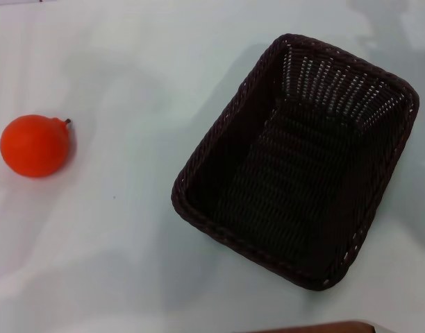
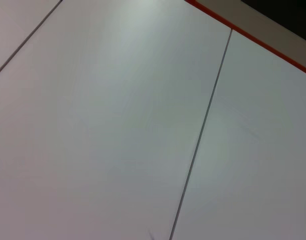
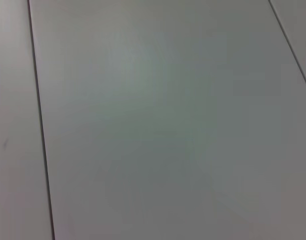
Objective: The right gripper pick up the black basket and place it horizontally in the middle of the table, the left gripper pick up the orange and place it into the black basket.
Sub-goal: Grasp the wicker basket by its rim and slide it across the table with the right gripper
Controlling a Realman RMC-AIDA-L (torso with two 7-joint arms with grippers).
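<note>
Here, neither gripper shows in any view. The black basket (image 1: pixel 296 163) lies askew right of centre on the table (image 1: pixel 115 263), open side up. The orange (image 1: pixel 34 146) sits well apart, far left.

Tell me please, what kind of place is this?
Probably a robot test bench: a plain white table with only a black wicker basket and an orange on it.

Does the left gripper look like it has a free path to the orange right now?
Probably yes. The orange sits alone on the table, well apart from the black basket, with nothing over it. The left gripper itself is not in view.
</note>
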